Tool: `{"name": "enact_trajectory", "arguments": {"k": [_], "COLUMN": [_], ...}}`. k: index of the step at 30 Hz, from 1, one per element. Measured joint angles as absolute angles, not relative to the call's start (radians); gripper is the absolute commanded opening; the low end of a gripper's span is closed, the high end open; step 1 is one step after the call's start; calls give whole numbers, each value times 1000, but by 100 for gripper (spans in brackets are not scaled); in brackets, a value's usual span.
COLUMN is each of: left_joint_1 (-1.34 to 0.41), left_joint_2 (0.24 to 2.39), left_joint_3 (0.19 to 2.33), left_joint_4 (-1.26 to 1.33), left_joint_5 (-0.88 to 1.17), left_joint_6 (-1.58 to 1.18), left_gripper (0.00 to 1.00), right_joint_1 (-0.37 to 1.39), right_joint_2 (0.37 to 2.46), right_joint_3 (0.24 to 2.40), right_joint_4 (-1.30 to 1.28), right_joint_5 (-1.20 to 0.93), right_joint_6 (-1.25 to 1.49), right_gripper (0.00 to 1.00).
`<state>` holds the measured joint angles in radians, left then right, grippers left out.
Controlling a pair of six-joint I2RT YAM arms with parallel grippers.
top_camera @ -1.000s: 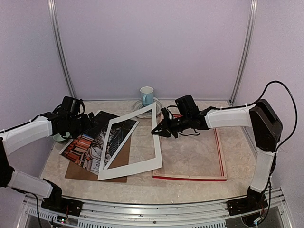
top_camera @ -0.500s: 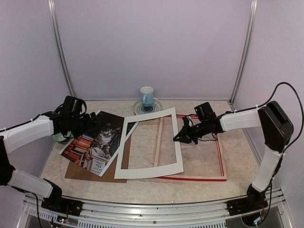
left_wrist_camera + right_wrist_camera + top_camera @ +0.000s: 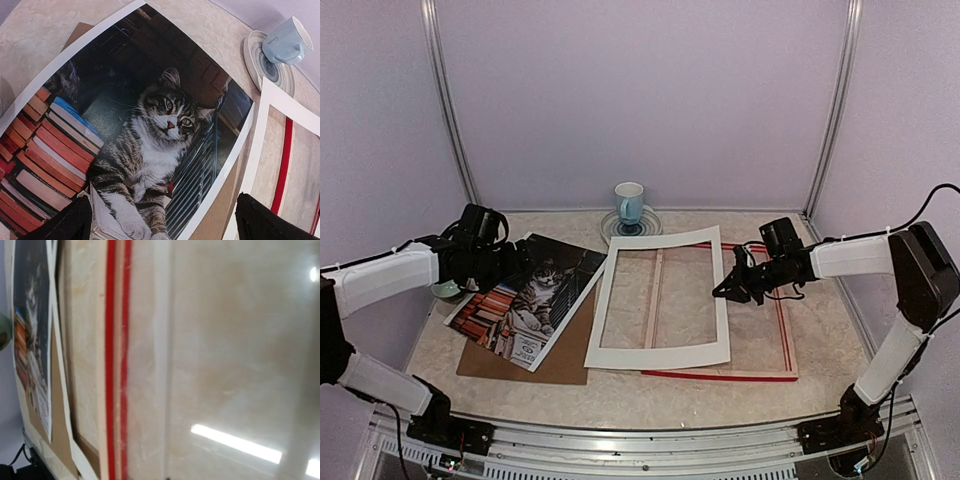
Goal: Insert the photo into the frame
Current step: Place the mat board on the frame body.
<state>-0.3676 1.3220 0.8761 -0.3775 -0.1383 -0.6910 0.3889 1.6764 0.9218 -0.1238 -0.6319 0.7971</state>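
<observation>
One photo (image 3: pixel 525 305), face up on the left of the desk (image 3: pixel 620 400): grey tabby staring out, stacked books down its left side. It sits askew on a brown board (image 3: pixel 570 358), which peeks out along its near and right edges. The photo's far-right corner reaches towards a white mat (image 3: pixel 655 352) and just about meets it; from the left wrist view its white border runs just beside the mat's edge.

Left jaws are spread wide with nothing between them, hovering over the photo's far-left edge. Both dark fingers (image 3: pixel 65 225) show low in the wrist view, the cat between them.

Over to the right and there's the frame (image 3: pixel 720 374), flat on the desk, well apart from the photo, red along its near and right sides. The mat lies across its left part, overhanging the left side, and a pale strip runs near-to-far inside the mat's window.

Right jaws are closed tight, sitting right at the mat's right edge, above the frame's middle. Whether they have that edge pinched, I can't tell. The right wrist view gives glossy surface, a red strip, and the photo and mat edge at its left, no fingers.

Far centre, behind the mat: a pale blue cup (image 3: pixel 629 202) on a saucer (image 3: pixel 611 226).
</observation>
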Motion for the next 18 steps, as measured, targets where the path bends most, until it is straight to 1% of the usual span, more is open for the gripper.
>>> {"name": "enact_trajectory", "arguments": {"k": [6,13,18], "left_joint_1": [-369,-371,-366], "left_joint_2": [1349,1361,1349], "left_joint_3": [895,1015,970], "left_joint_4": [-370,-374,-322], "left_joint_5": [-131,-122,-109], "left_joint_6": [-668,-587,-558], "left_gripper": [99,99,99], "right_joint_1": [347,336,336], "right_joint_2": [1671,1671,1671], "right_joint_3": [913,913,913], "right_joint_4": [-142,-149,-149], "right_joint_5": [-633,-636,-645], "right_joint_6": [764,737,727], "right_gripper": [0,0,0]}}
